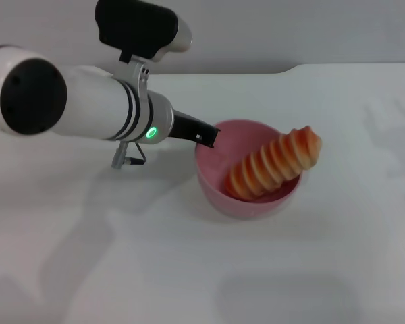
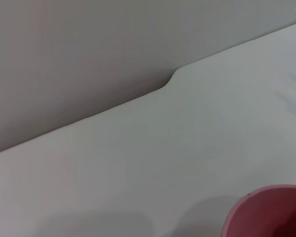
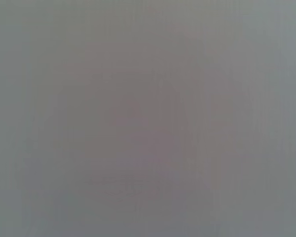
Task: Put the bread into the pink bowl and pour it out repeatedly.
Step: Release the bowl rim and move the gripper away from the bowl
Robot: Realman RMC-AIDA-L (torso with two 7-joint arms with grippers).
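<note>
Head view: ridged orange-brown bread (image 1: pixel 275 164) leans in glossy pink bowl (image 1: pixel 219 192); left pincer (image 1: pixel 206 136) at rim, grip unclear.

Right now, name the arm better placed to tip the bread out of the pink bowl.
Left. The left gripper is already at the pink bowl's rim on the robot's left side, with the bread leaning inside and jutting over the far rim. The right arm appears in no view.

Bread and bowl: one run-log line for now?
bread: in pink bowl, end over rim | left pincer: at bowl rim | right arm: unseen
</note>
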